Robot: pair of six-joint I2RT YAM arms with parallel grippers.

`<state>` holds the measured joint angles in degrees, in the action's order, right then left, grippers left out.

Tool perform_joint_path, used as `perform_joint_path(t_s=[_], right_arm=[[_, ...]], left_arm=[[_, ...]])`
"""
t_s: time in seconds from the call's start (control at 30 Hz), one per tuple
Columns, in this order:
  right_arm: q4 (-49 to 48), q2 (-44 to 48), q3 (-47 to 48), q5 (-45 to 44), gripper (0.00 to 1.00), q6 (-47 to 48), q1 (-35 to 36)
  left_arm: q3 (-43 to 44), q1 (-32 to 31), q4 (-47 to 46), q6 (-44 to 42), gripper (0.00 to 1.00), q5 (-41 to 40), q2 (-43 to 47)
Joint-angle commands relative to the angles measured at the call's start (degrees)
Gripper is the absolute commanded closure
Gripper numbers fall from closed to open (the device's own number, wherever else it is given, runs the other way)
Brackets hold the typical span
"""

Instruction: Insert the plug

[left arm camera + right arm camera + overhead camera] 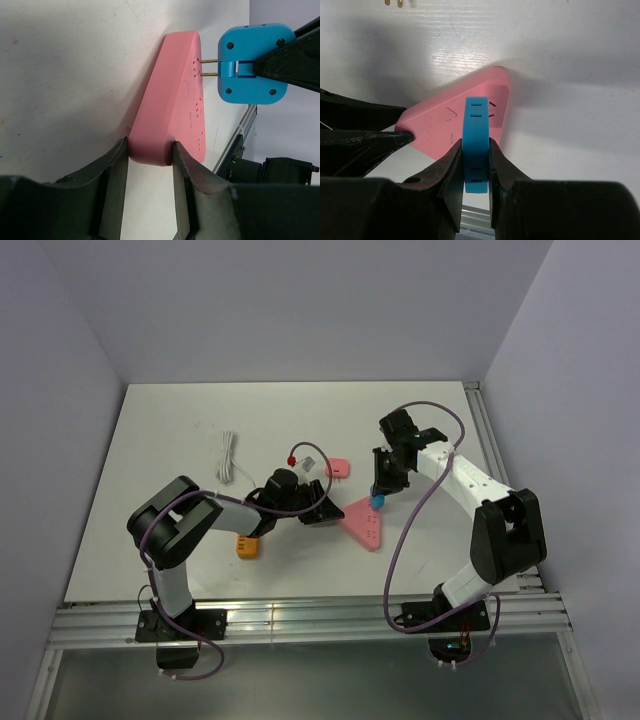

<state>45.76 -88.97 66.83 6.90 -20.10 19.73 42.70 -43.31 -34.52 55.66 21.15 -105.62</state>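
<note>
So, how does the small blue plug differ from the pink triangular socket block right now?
The bright-blue rounded-square plastic plug is far smaller than the pink triangular plastic socket block. The block is held tilted over the white table; the plug is held above it. The plug bears metal prongs; the block has slots. Shared: each is gripped, the plug by the right end effector, the block by the left end effector.
</note>
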Motion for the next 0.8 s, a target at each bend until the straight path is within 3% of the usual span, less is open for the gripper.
perform_joint_path(t_s=[0.0,0.77], right_arm=[[0.65,0.2,1.81,-1.01,1.0,-0.82,-0.21],[-0.23,-0.15,-0.56,-1.45,1.0,-3.02,-0.21]], left_arm=[[-2.18,-0.02,4.73,-2.84,1.0,-1.9,-0.9],[-2.88,-0.11,3.32,-1.96,1.0,-2.16,-0.9]])
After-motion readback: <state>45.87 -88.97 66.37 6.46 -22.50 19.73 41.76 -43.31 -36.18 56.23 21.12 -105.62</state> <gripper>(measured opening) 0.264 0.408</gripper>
